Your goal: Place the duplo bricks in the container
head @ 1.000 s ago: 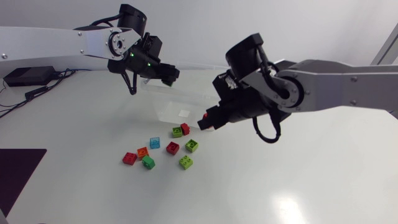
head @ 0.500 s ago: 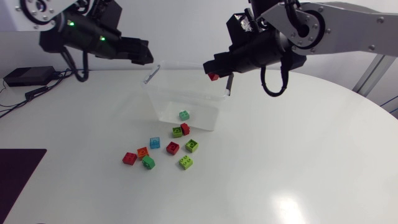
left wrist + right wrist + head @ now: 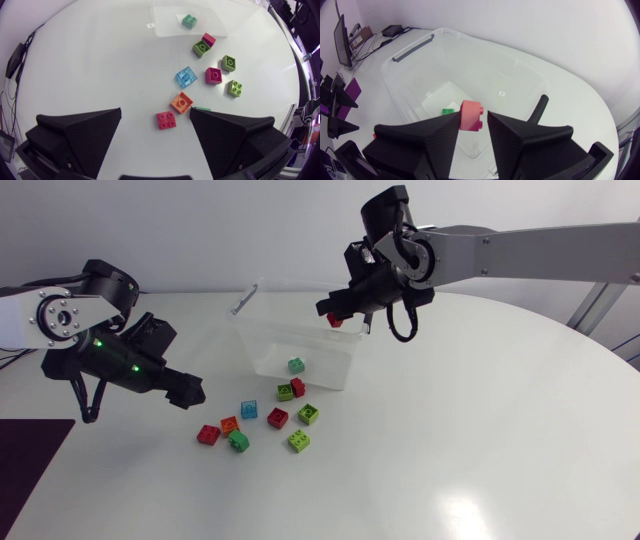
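Observation:
A clear plastic container (image 3: 322,376) stands at the table's back middle, with a teal brick (image 3: 296,365) inside. Above its right rim, my right gripper (image 3: 336,315) is shut on a red brick (image 3: 335,321); in the right wrist view this red brick (image 3: 471,116) sits between the fingertips, over the container (image 3: 485,47) and a green brick (image 3: 449,111). In front of the container lie several loose bricks, among them a red one (image 3: 208,434), an orange one (image 3: 229,423) and a blue one (image 3: 249,409). Left of them, low over the table, my left gripper (image 3: 186,392) is open. From its wrist, a red brick (image 3: 166,120) and an orange one (image 3: 181,102) lie just ahead.
A lime brick and a red brick (image 3: 291,389) rest against the container's front wall. A grey handle (image 3: 243,300) sticks up at its back left corner. The white tabletop (image 3: 480,450) stretches wide to the right and front.
My left arm dropped a teal brick into the container, then swung down and left to the table beside the loose bricks. My right arm lifted the red brick over the container's rim.

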